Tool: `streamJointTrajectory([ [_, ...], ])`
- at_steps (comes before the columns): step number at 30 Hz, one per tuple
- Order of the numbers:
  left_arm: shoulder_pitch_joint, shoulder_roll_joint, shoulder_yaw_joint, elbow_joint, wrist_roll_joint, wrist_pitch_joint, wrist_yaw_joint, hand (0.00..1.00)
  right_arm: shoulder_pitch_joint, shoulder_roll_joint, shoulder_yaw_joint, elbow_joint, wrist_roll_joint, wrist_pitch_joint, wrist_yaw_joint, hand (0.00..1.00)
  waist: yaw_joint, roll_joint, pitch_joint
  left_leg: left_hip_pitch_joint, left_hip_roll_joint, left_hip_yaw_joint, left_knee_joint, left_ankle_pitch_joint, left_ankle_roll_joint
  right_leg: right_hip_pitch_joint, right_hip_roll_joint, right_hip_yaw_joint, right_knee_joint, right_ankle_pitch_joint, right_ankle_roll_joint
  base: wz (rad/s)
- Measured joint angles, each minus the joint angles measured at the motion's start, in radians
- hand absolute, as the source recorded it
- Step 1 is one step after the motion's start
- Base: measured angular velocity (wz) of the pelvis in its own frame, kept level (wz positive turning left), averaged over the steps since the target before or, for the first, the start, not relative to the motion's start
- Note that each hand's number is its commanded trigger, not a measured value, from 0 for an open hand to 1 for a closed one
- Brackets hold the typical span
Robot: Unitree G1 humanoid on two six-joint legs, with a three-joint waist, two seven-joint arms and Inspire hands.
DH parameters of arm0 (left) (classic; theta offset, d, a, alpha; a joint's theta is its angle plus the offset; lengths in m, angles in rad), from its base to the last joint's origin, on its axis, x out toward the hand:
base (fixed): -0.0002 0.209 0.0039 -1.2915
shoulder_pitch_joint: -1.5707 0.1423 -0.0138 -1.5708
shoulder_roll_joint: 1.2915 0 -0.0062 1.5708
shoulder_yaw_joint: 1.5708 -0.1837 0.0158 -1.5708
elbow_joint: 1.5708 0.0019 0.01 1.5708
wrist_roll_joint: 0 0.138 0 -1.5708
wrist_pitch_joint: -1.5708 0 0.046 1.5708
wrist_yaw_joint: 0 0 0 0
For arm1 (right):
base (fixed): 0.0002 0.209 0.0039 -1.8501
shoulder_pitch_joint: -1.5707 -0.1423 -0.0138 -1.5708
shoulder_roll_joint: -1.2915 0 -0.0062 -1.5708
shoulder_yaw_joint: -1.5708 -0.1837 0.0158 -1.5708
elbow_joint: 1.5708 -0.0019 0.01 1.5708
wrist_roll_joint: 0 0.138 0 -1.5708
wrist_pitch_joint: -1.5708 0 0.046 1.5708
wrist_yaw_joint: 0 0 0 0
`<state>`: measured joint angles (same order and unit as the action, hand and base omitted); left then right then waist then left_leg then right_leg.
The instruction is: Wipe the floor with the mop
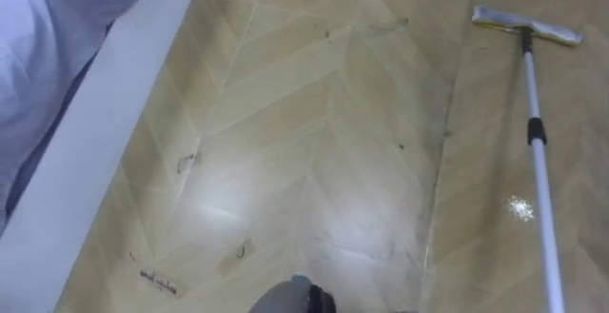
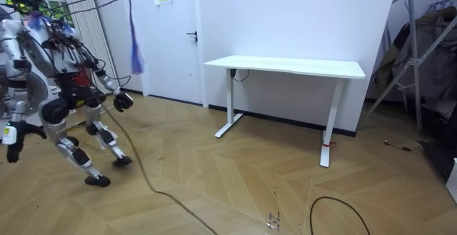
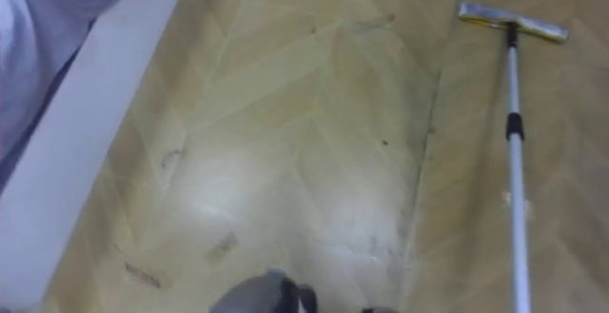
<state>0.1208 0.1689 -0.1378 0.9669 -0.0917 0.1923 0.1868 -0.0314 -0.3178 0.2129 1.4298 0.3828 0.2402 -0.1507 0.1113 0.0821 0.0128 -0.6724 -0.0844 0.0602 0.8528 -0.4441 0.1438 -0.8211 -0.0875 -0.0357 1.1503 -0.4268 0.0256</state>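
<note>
A flat mop lies out over the wooden floor ahead of me on my right. Its pale head (image 1: 526,26) is far off, and the white pole (image 1: 538,161) with a black collar runs back toward me and leaves the picture at the lower right. The right eye view shows the same mop head (image 3: 511,23). In the room view I lean forward in mid-stride at the room view's left. One dark hand (image 2: 123,101) is held out in front of my body. The other hand (image 2: 11,133) hangs low at the room view's left edge.
A white bed edge (image 1: 105,132) with pale blue bedding (image 1: 48,37) runs close along my left. Dark scuffs (image 1: 187,161) mark the floor. A white desk (image 2: 285,67) stands by the far wall, and a folding rack (image 2: 421,42) stands at the room view's right.
</note>
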Motion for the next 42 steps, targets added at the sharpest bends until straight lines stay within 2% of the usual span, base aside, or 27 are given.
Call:
streamJointTrajectory([
  [1,0.002,0.000,-0.002,-0.001,0.000,0.001,0.001,0.00,0.006,0.012,0.000,-0.001,0.000,0.000,-0.006,1.00,-0.001,0.000,0.0011,0.015,0.000,-0.011,-0.012,-0.003,-0.006,-0.016,0.006,-0.004,-0.057,0.006,-0.007,-0.31],
  [3,0.015,-0.002,-0.002,0.001,0.006,0.010,0.005,0.00,0.022,0.053,-0.013,-0.006,0.000,0.003,-0.013,1.00,-0.012,-0.005,0.0027,0.087,0.002,-0.037,-0.056,-0.032,-0.029,-0.028,0.010,-0.023,-0.344,0.087,-0.028,-0.09],
  [4,0.022,-0.003,-0.002,0.004,0.008,0.013,0.007,0.00,0.024,0.060,-0.021,-0.006,-0.001,0.009,-0.012,1.00,-0.020,-0.009,0.0057,0.105,0.004,-0.045,-0.058,-0.042,-0.036,-0.026,0.009,-0.025,-0.367,0.131,-0.035,0.16],
  [5,0.035,-0.005,-0.002,0.013,0.007,0.027,0.007,0.00,0.024,0.066,-0.029,-0.013,-0.005,0.027,-0.008,1.00,-0.025,-0.018,0.0029,0.133,0.011,-0.057,-0.053,-0.064,-0.053,0.005,0.010,-0.047,-0.373,0.164,-0.054,0.11],
  [6,0.040,-0.005,0.000,0.027,0.006,0.042,0.006,0.00,0.009,0.064,-0.045,-0.017,-0.016,0.046,-0.008,1.00,-0.019,-0.018,0.0024,0.146,0.029,-0.061,-0.030,-0.084,-0.075,0.030,0.009,-0.081,-0.361,0.170,-0.069,0.04],
  [8,0.040,-0.003,0.008,0.036,-0.010,0.063,0.009,0.00,-0.048,0.051,-0.061,-0.018,-0.045,0.068,-0.007,1.00,-0.017,-0.030,0.0021,0.139,0.051,-0.049,0.051,-0.080,-0.091,0.042,0.015,-0.099,-0.317,0.129,-0.104,-0.03],
  [9,0.040,-0.002,0.010,0.037,-0.038,0.070,0.021,0.00,-0.107,0.032,-0.060,-0.009,-0.057,0.083,0.003,1.00,-0.008,-0.053,0.0095,0.118,0.070,-0.028,0.137,-0.061,-0.122,0.042,0.019,-0.103,-0.276,0.103,-0.113,-0.12],
  [10,0.040,-0.001,0.010,0.037,-0.053,0.070,0.025,0.00,-0.136,0.022,-0.057,-0.009,-0.062,0.083,0.007,1.00,0.005,-0.063,0.0108,0.101,0.075,-0.021,0.188,-0.045,-0.143,0.042,0.021,-0.106,-0.257,0.086,-0.120,-0.33],
  [11,0.040,0.000,0.010,0.033,-0.081,0.062,0.031,0.00,-0.201,-0.004,-0.049,-0.010,-0.065,0.079,0.019,1.00,0.031,-0.079,0.0113,0.060,0.097,-0.021,0.291,0.001,-0.169,0.042,0.032,-0.111,-0.227,0.063,-0.133,-0.33],
  [12,0.040,0.001,0.010,0.029,-0.108,0.056,0.041,0.00,-0.276,-0.026,-0.039,-0.015,-0.078,0.068,0.029,1.00,0.040,-0.085,0.0130,0.016,0.112,-0.022,0.390,0.071,-0.175,0.047,0.046,-0.112,-0.207,0.036,-0.143,-0.27],
  [13,0.042,0.002,0.009,0.025,-0.113,0.054,0.045,0.00,-0.310,-0.035,-0.037,-0.019,-0.080,0.055,0.033,1.00,0.044,-0.100,0.0219,-0.005,0.117,-0.025,0.431,0.110,-0.181,0.049,0.050,-0.113,-0.198,0.029,-0.149,-0.10],
  [14,0.046,0.007,0.004,0.017,-0.114,0.048,0.046,0.00,-0.361,-0.049,-0.032,-0.027,-0.075,0.033,0.039,1.00,0.054,-0.108,0.0237,-0.046,0.126,-0.032,0.489,0.161,-0.188,0.055,0.063,-0.110,-0.189,0.013,-0.158,0.00],
  [15,0.046,0.012,0.003,0.013,-0.111,0.048,0.046,0.00,-0.404,-0.048,-0.016,0.004,-0.062,0.057,0.046,1.00,0.064,-0.128,0.0298,-0.087,0.127,-0.040,0.508,0.154,-0.185,0.065,0.073,-0.109,-0.191,0.005,-0.162,0.00],
  [17,0.065,0.012,0.002,0.011,-0.110,0.048,0.039,0.00,-0.386,-0.040,-0.011,0.013,-0.050,0.053,0.046,1.00,0.089,-0.148,0.0318,-0.135,0.129,-0.041,0.450,0.128,-0.175,0.085,0.082,-0.112,-0.206,0.001,-0.166,-0.07],
  [19,0.085,0.003,-0.002,0.004,-0.110,0.056,0.027,0.00,-0.376,-0.047,-0.006,0.002,-0.047,0.043,0.054,1.00,0.083,-0.139,0.0316,-0.150,0.130,-0.037,0.262,0.080,-0.168,0.105,0.085,-0.119,-0.233,0.003,-0.161,-0.06],
  [20,0.080,0.006,-0.002,0.004,-0.108,0.058,0.020,0.00,-0.359,-0.047,-0.008,0.002,-0.048,0.029,0.056,1.00,0.079,-0.132,0.0303,-0.132,0.132,-0.030,0.144,0.065,-0.157,0.122,0.085,-0.119,-0.260,0.008,-0.148,0.21],
  [22,0.067,0.003,-0.002,0.004,-0.087,0.050,0.015,0.00,-0.331,-0.049,-0.017,0.011,-0.051,0.007,0.055,1.00,0.067,-0.105,0.0262,-0.076,0.131,-0.003,0.037,0.042,-0.118,0.153,0.082,-0.130,-0.319,0.022,-0.124,0.35],
  [23,0.056,0.001,0.000,0.007,-0.070,0.048,0.014,0.00,-0.304,-0.045,-0.035,0.011,-0.040,-0.007,0.054,1.00,0.057,-0.085,0.0252,-0.049,0.121,-0.002,-0.003,0.058,-0.084,0.187,0.073,-0.143,-0.357,0.032,-0.111,0.37],
  [24,0.052,-0.001,0.002,0.010,-0.060,0.048,0.015,0.00,-0.284,-0.042,-0.041,0.011,-0.032,-0.013,0.055,1.00,0.056,-0.079,0.0236,-0.029,0.113,-0.003,-0.023,0.064,-0.078,0.209,0.068,-0.145,-0.374,0.037,-0.104,0.47],
  [26,0.053,-0.003,0.006,0.027,-0.030,0.050,0.015,0.00,-0.192,-0.032,-0.039,0.023,-0.031,-0.025,0.055,1.00,0.044,-0.054,0.0098,0.083,0.063,-0.009,-0.113,0.080,-0.062,0.315,0.033,-0.150,-0.425,0.036,-0.079,0.47],
  [27,0.060,-0.006,0.017,0.026,-0.018,0.057,0.016,0.00,-0.150,-0.033,-0.038,0.049,-0.038,-0.026,0.048,1.00,0.030,-0.050,0.0073,0.136,0.042,-0.013,-0.146,0.083,-0.054,0.366,0.017,-0.156,-0.442,0.029,-0.066,0.42],
  [29,0.063,-0.008,0.030,0.027,0.015,0.062,0.016,0.00,-0.067,-0.030,-0.039,0.055,-0.083,-0.025,0.032,1.00,0.004,-0.029,-0.0059,0.193,0.024,-0.027,-0.175,0.080,-0.044,0.427,-0.004,-0.169,-0.454,0.026,-0.060,0.32],
  [32,0.062,-0.014,0.069,0.044,0.060,0.062,0.017,0.00,0.032,0.011,-0.038,0.051,-0.133,-0.008,0.020,1.00,-0.015,-0.039,-0.0097,0.285,0.017,-0.016,-0.233,0.078,-0.041,0.482,-0.015,-0.159,-0.448,0.038,-0.044,-0.08],
  [33,0.062,-0.020,0.074,0.054,0.068,0.062,0.017,0.00,0.048,0.033,-0.039,0.048,-0.159,-0.001,0.021,1.00,-0.034,-0.042,-0.0096,0.318,0.019,-0.014,-0.251,0.078,-0.041,0.508,-0.013,-0.160,-0.469,0.045,-0.041,-0.19],
  [37,0.061,-0.037,0.078,0.084,0.110,0.060,0.006,0.00,0.068,0.063,-0.040,0.042,-0.205,0.003,0.033,1.00,-0.063,-0.054,-0.0079,0.420,0.025,0.004,-0.323,0.087,-0.045,0.634,0.014,-0.161,-0.606,0.051,-0.035,-0.24],
  [40,0.073,-0.034,0.083,0.097,0.131,0.064,0.002,0.00,0.080,0.065,-0.051,0.012,-0.234,0.025,0.057,1.00,-0.074,-0.070,-0.0080,0.512,0.024,0.018,-0.421,0.121,-0.044,0.705,0.022,-0.153,-0.695,0.086,-0.031,-0.12],
  [42,0.095,-0.029,0.085,0.094,0.135,0.078,0.002,0.00,0.091,0.075,-0.054,-0.030,-0.260,0.057,0.070,1.00,-0.083,-0.093,-0.0083,0.578,0.022,0.017,-0.504,0.152,-0.050,0.770,0.032,-0.154,-0.776,0.119,-0.033,-0.11],
])
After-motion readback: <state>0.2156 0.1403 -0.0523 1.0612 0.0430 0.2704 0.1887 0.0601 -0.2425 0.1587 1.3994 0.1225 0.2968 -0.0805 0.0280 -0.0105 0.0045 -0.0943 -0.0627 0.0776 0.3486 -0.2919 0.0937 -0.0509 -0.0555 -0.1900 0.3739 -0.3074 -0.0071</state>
